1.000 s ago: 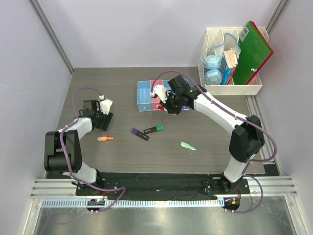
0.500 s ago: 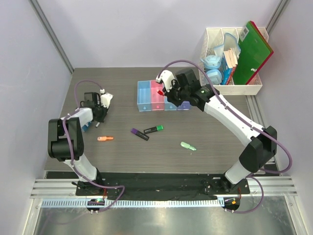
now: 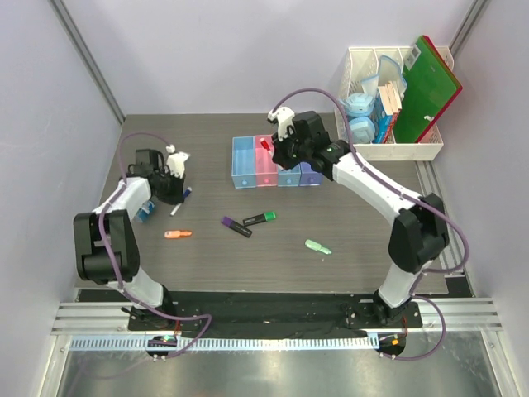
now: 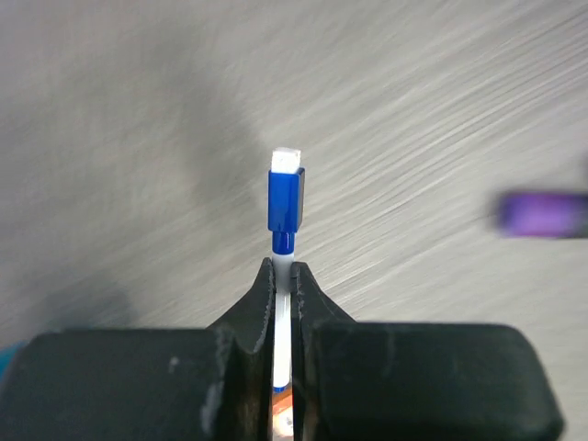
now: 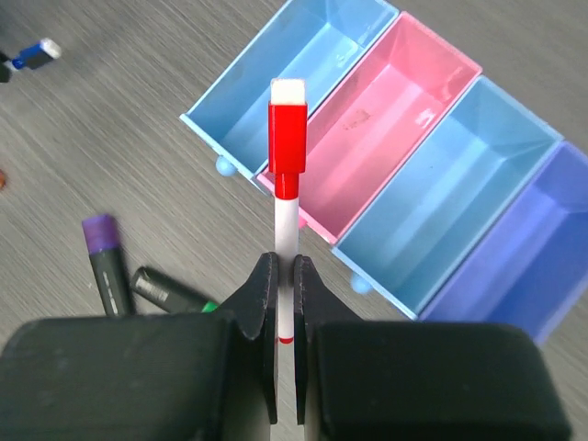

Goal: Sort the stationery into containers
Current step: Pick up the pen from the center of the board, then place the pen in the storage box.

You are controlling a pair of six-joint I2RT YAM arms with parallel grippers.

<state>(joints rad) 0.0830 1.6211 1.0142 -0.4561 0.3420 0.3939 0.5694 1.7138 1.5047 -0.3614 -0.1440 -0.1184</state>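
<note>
Above the pink bin [image 5: 386, 119] of the 4 containers [image 3: 244, 165], the red-capped pen [image 5: 286, 156] is pinched in the right tool [image 5: 285, 268], which has moved back from in front of them. Meanwhile the left tool [image 4: 284, 276] has now closed on a blue-capped pen [image 4: 284, 197] over the tabletop's [image 3: 207, 256] left side.

On my screen I see a dark grey wood-grain desk [image 3: 207, 256] boxed in by plain, pale lilac walls [image 3: 231, 50] on three sides. A slanting metal post [image 3: 87, 59] marks the far left corner. A white slotted rack [image 3: 397, 152] stands in the desk's far right corner. An aluminium rail [image 3: 83, 318] runs along the near edge, and below it a steel sheet [image 3: 273, 372] catches a bright streak of light.
</note>
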